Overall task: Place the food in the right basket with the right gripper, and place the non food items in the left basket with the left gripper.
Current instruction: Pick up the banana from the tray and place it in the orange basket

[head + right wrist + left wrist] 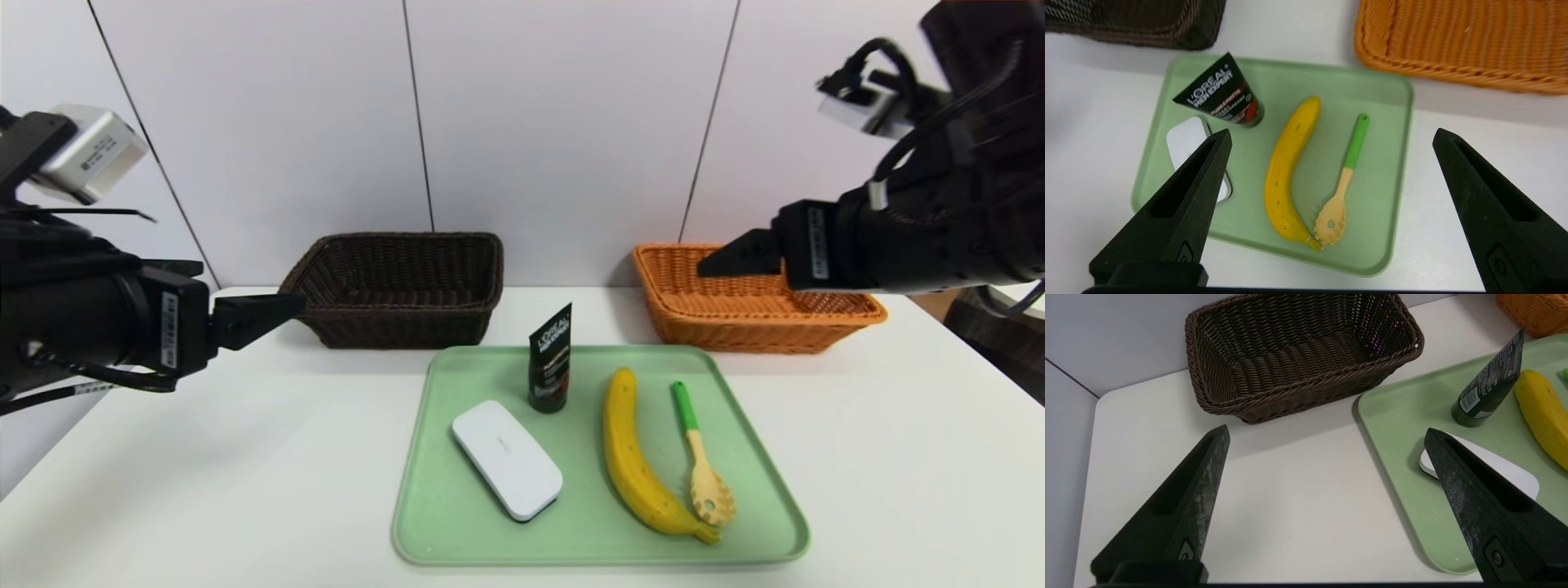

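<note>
On the green tray [588, 527] lie the yellow banana [637, 457], a white oblong case [506, 459] and a yellow pasta spoon [702, 469] with a green handle. A dark tube [549, 359] stands there on its cap. The dark brown basket [400, 286] is at the back left, the orange basket [751, 314] at the back right. My left gripper [1327, 428] hangs open above the table, left of the tray. My right gripper [1332, 130] is open, high in front of the orange basket, with the banana [1286, 175] and spoon [1345, 179] far below it. Neither holds anything.
The white table [204, 457] ends near a grey wall behind the baskets. A dark object [1000, 335] sits beyond the table's right edge.
</note>
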`<state>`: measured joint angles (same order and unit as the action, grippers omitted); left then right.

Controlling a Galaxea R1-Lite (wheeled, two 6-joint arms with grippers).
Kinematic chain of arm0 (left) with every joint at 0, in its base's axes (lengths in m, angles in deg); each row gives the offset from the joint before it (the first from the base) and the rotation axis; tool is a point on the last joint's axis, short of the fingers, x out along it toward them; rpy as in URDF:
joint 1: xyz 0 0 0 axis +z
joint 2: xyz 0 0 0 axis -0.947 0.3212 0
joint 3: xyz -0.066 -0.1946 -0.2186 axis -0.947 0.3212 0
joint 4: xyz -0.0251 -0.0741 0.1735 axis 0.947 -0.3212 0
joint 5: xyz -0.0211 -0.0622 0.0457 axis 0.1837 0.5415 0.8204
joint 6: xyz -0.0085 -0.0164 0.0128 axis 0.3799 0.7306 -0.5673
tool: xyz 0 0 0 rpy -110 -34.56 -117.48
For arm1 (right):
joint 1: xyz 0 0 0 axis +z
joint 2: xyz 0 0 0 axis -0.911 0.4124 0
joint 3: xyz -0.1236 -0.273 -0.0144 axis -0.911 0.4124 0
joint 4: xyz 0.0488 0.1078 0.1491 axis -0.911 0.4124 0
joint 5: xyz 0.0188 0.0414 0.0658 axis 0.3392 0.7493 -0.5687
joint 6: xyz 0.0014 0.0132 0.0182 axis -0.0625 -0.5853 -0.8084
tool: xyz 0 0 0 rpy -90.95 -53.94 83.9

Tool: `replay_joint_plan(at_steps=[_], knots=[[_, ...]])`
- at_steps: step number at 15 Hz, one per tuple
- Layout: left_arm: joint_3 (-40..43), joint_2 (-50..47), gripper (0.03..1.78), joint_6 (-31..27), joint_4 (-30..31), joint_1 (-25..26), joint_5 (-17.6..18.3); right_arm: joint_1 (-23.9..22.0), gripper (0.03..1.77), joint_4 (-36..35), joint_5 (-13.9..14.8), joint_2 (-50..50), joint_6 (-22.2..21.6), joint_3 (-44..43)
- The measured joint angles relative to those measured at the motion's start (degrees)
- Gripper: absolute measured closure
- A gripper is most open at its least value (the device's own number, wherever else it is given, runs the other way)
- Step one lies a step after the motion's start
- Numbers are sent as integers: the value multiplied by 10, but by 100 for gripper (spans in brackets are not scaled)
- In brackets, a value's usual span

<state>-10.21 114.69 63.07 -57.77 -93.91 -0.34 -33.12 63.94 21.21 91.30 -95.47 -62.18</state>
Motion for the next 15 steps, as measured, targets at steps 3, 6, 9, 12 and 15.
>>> replay_joint_plan(at_steps=[3,6,9,12,15], knots=[[-1,35,12,25,0,-17,0,22,10,34,-2,75,-27,-28],[1,61,12,35,13,-41,19,36,10,96,-20,137,-53,-70],[1,80,12,36,58,-58,24,51,10,173,-46,195,-99,-121],[2,87,12,36,59,-61,24,65,10,208,-59,236,-125,-144],[2,88,12,36,59,-63,23,77,10,211,-57,265,-131,-154]])
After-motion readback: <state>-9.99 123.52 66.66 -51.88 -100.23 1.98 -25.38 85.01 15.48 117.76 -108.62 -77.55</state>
